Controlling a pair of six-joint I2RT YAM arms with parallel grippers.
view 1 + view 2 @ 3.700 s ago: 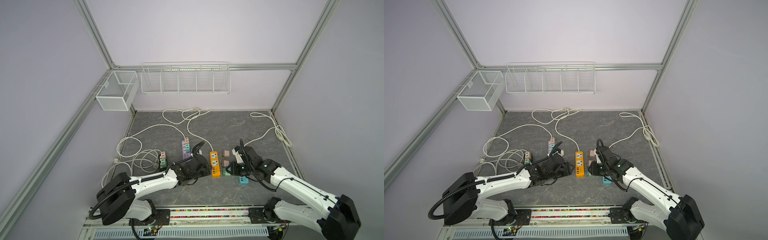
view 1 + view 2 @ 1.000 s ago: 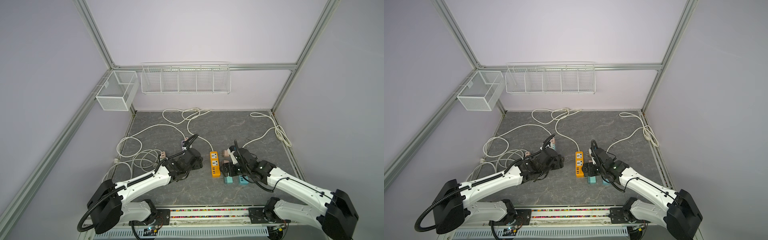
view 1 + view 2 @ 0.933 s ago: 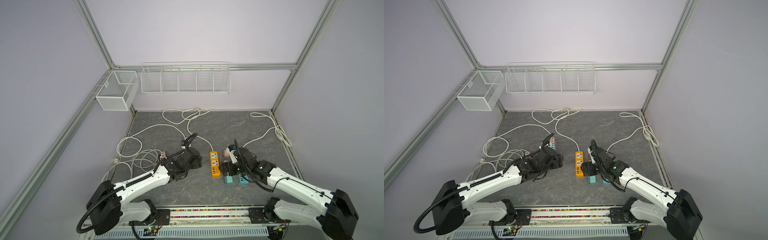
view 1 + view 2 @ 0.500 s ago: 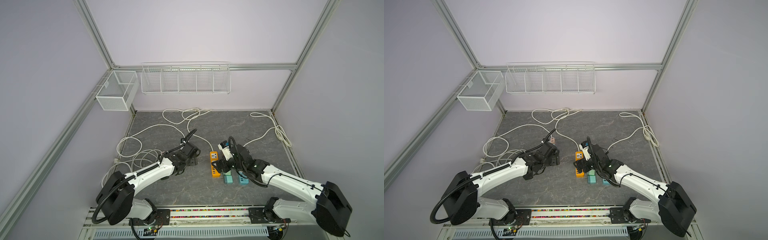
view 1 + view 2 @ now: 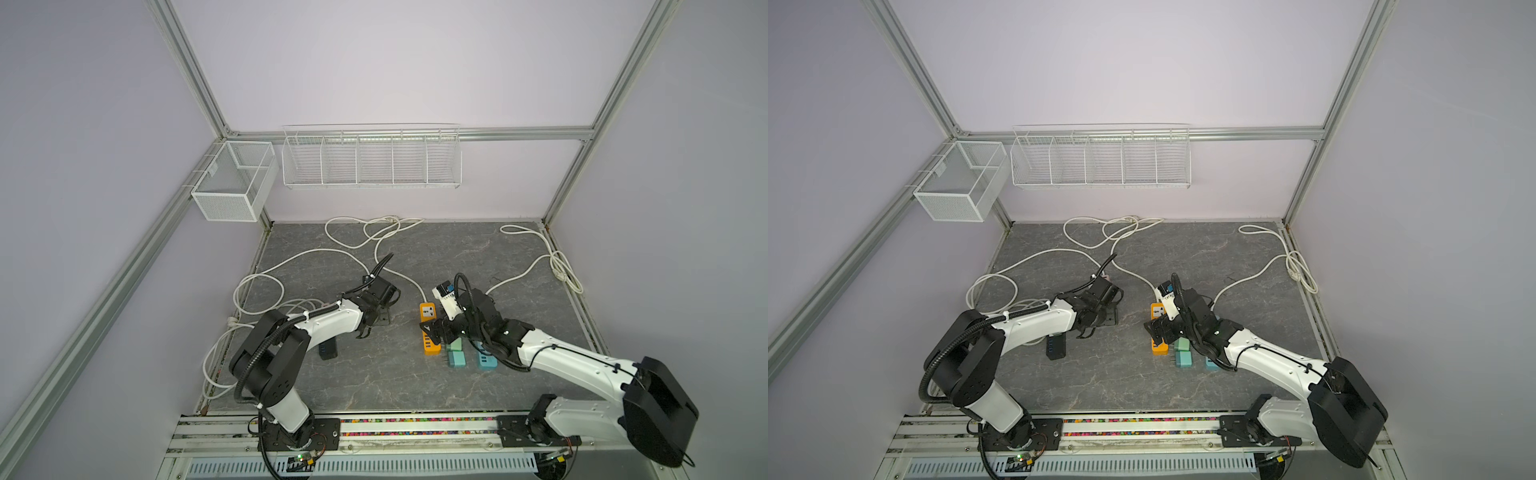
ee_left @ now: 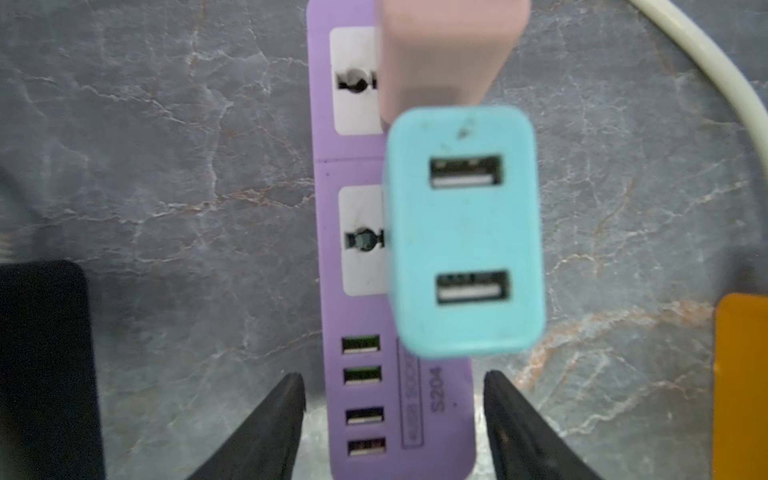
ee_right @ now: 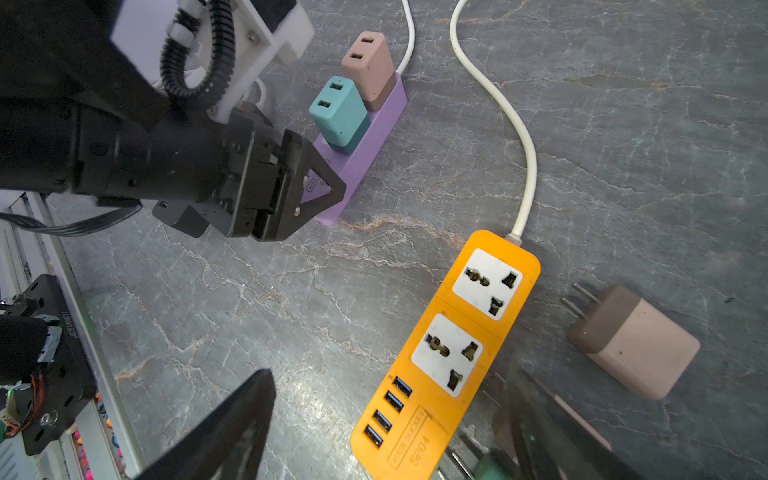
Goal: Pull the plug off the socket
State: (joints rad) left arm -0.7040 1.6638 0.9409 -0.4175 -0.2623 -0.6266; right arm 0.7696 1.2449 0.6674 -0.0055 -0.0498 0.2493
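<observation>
- On the purple power strip (image 6: 361, 320), the teal plug (image 6: 463, 232) is sitting upright in the socket nearer the USB ports, with its two USB openings facing up.
- Just beside it, a pink plug (image 6: 449, 45) is standing in the strip's other socket.
- Over the strip's USB end, the left pincer (image 6: 394, 378) is hovering with its jaws apart, one black finger on each side of the strip. It is gripping nothing and stopping short of the teal plug.
- Both strip and plugs are resting on the grey marbled surface (image 7: 623, 124).
- Off to one side, an orange power strip (image 7: 453, 345) is lying flat with both sockets showing, and a white cable (image 7: 523, 137) is running from its end.
- Above the orange strip's USB end, the right pincer (image 7: 388, 376) is hanging with its jaws spread wide, holding nothing.
- Near the orange strip, a beige plug (image 7: 636, 345) is lying loose on its side, its prongs pointing towards the strip.
</observation>
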